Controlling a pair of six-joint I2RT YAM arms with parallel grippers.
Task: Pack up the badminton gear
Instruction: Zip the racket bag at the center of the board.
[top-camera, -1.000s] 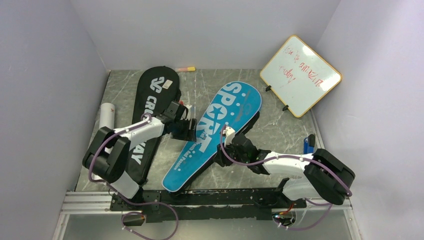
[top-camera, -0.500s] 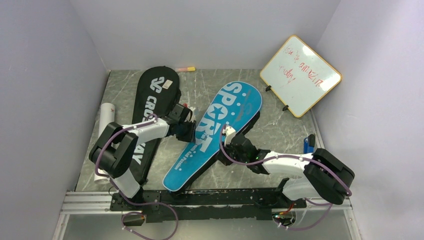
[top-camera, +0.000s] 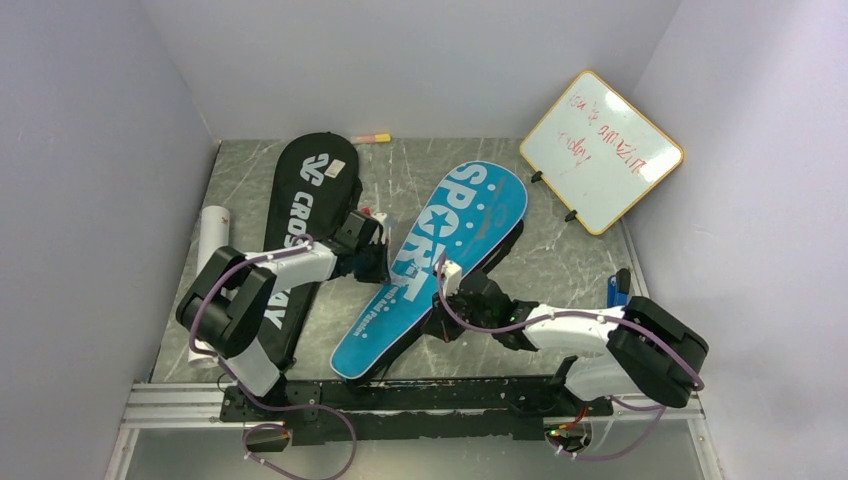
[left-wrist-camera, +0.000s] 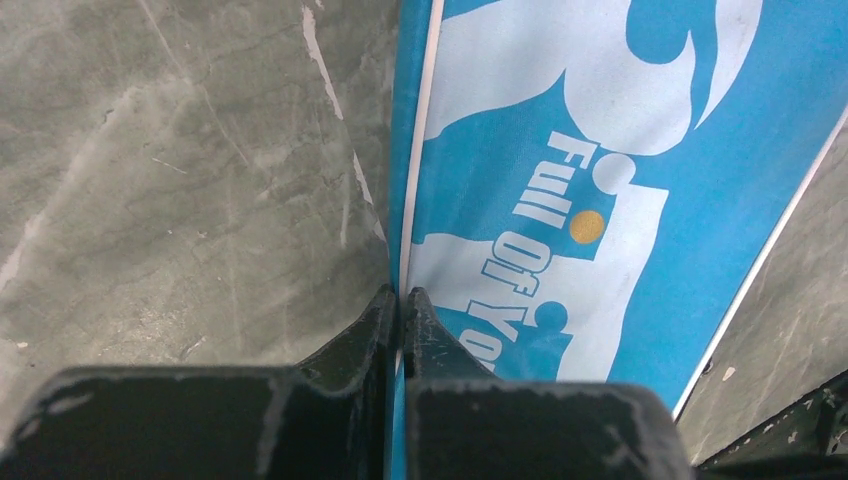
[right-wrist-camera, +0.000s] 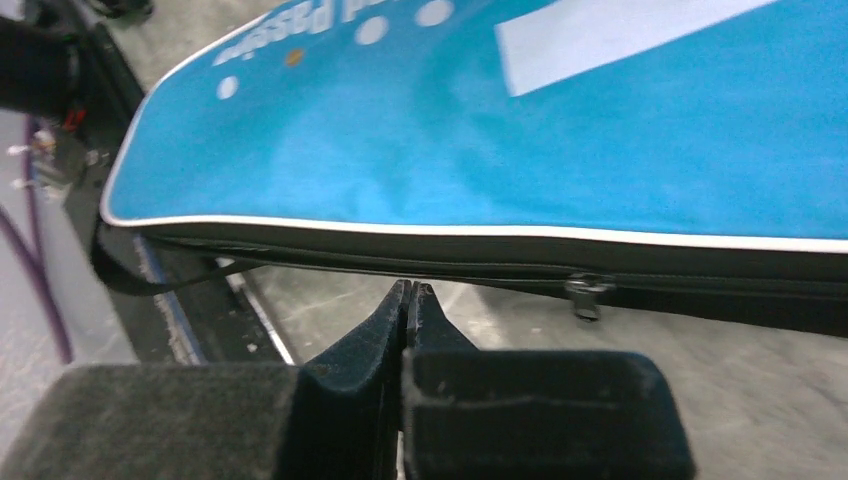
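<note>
Tabletop (top-camera: 560, 270) of grey marbled stone, seen from above, with two robot arms reaching in from the near edge. A blue bag (top-camera: 440, 255), racket-shaped with white lettering, lies diagonally across the middle, wide end far and narrow end near. A black bag (top-camera: 305, 200) of the same shape lies flat to its left, near it but apart. The left gripper (top-camera: 382, 265) is at the blue bag's left edge, and its wrist view shows the fingers pinching the bag's white-piped rim. The right gripper (top-camera: 442, 308) is at the bag's right edge, low by the table. Its fingers are pressed together just below the bag's black side panel, and whether anything is caught between them cannot be told. A zip pull (right-wrist-camera: 585, 295) hangs on that side panel, just right of the fingertips. No loose racket or shuttlecock is visible, so the gear is probably inside the bags, though their contents are hidden. On that reading the task is far along, and what seems left is closing the blue bag's zip. How far the zip is shut cannot be told. A white tube (top-camera: 212, 232) lies by the left wall, and a whiteboard (top-camera: 600, 150) leans at the far right.
</note>
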